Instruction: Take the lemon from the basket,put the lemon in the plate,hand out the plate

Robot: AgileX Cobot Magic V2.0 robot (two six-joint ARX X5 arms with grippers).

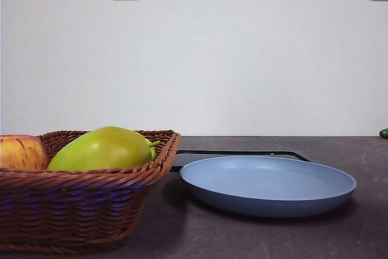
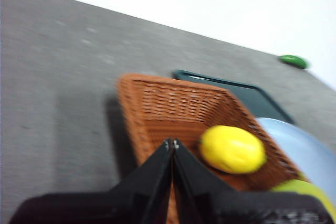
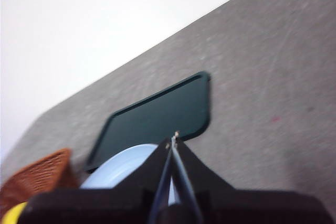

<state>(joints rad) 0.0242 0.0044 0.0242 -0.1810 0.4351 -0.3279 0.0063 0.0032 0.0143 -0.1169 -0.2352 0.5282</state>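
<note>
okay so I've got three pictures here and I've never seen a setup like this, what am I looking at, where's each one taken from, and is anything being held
It is a two-armed table robot. One picture looks level across the table: a basket with an apple and a green fruit, a blue plate beside it, and a black tray behind. The other two come from cameras on the wrists. The left gripper is held back, pointing toward the basket; the right gripper is held back, pointing toward the plate. Both are shut and hold nothing.
</note>
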